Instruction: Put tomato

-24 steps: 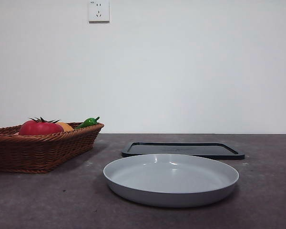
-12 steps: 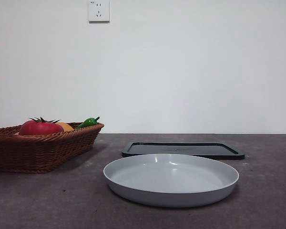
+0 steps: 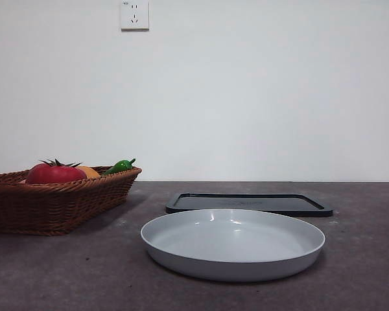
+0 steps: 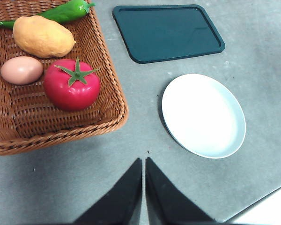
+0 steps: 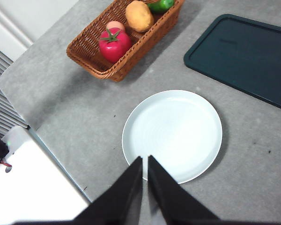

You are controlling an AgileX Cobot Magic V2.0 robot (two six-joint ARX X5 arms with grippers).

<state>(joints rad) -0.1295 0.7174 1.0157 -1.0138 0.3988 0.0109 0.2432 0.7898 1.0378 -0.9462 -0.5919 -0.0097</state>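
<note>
The red tomato (image 3: 54,173) with a green calyx lies in a brown wicker basket (image 3: 52,201) at the left of the table. It also shows in the left wrist view (image 4: 71,86) and in the right wrist view (image 5: 114,44). My left gripper (image 4: 144,161) is shut and empty, high above the bare table beside the basket (image 4: 107,112). My right gripper (image 5: 144,159) is shut and empty, high up, short of the white plate (image 5: 172,135). Neither arm shows in the front view.
The basket also holds an orange fruit (image 4: 43,36), a green chili pepper (image 4: 61,12) and a pale egg (image 4: 21,70). A white round plate (image 3: 233,242) sits in the middle. A dark flat tray (image 3: 249,203) lies behind it. The table's edge (image 5: 51,145) shows in the right wrist view.
</note>
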